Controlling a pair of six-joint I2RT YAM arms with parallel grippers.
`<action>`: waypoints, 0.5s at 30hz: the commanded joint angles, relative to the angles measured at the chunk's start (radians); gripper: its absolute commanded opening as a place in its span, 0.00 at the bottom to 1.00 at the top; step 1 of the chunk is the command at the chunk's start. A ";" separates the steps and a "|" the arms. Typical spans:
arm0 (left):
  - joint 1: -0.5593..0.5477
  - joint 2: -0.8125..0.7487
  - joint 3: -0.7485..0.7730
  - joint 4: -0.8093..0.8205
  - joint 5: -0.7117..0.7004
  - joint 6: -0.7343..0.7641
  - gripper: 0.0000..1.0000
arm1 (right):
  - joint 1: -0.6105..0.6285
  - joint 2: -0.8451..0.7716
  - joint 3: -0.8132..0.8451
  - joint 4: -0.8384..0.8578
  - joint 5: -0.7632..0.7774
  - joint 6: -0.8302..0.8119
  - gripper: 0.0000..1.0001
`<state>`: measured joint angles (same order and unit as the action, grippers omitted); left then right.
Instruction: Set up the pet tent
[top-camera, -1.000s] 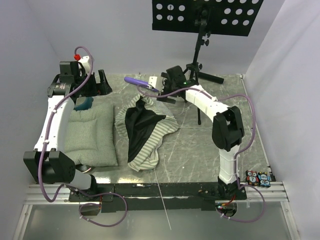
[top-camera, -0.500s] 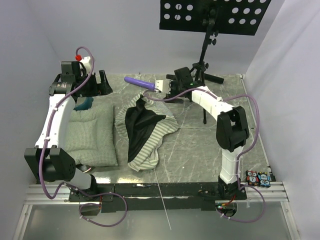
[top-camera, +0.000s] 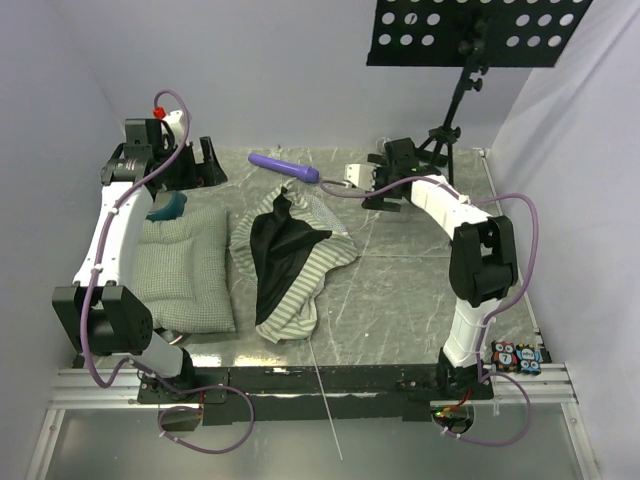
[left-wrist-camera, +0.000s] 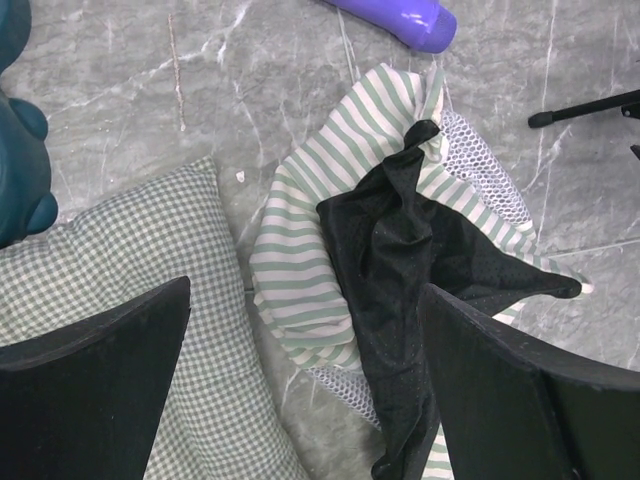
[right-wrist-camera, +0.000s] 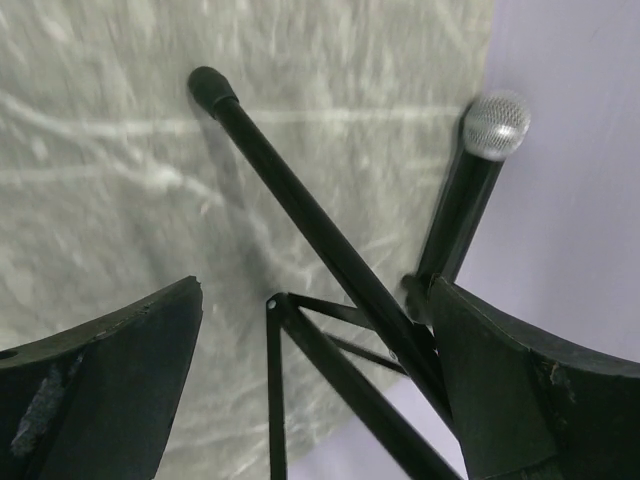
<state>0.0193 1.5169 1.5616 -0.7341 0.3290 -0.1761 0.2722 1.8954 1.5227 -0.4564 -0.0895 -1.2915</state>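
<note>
Pet tent (top-camera: 290, 260): we list it collapsed, crumpled mid-table (top-camera: 400, 290). Checked cushion (top-camera: 185, 265) touching at 9 o'clock. Left gripper (top-camera: 205, 160), 11 o'clock: released, empty. Right gripper (right-wrist-camera: 315, 285), 1 o'clock: released, above black stand (right-wrist-camera: 300, 212) legs.

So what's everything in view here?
pet tent: one, green-and-white striped with black lining, crumpled mid-table
cushion: one, green-checked, left of the tent
tube: one, purple, far side
object: one, teal, cushion's far edge
music stand: one, black, far right corner
microphone: one, silver-headed, beside the stand's legs
thin pole: one, white, near edge
small box: one, multicoloured, near right
table: one, grey marbled, under everything
left gripper: one, black, open, far left
right gripper: one, black, open, at the stand's legs
</note>
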 joint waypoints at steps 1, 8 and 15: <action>0.004 0.019 0.052 0.032 0.031 -0.020 1.00 | -0.073 -0.028 -0.064 -0.128 0.042 -0.002 1.00; 0.002 0.042 0.066 0.030 0.045 -0.025 1.00 | -0.119 -0.032 -0.079 -0.117 0.039 -0.032 1.00; 0.004 0.048 0.063 0.032 0.039 -0.020 1.00 | -0.159 -0.027 -0.079 -0.119 0.037 -0.057 1.00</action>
<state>0.0193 1.5703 1.5864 -0.7223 0.3515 -0.1810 0.1661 1.8736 1.4685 -0.4736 -0.0807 -1.3483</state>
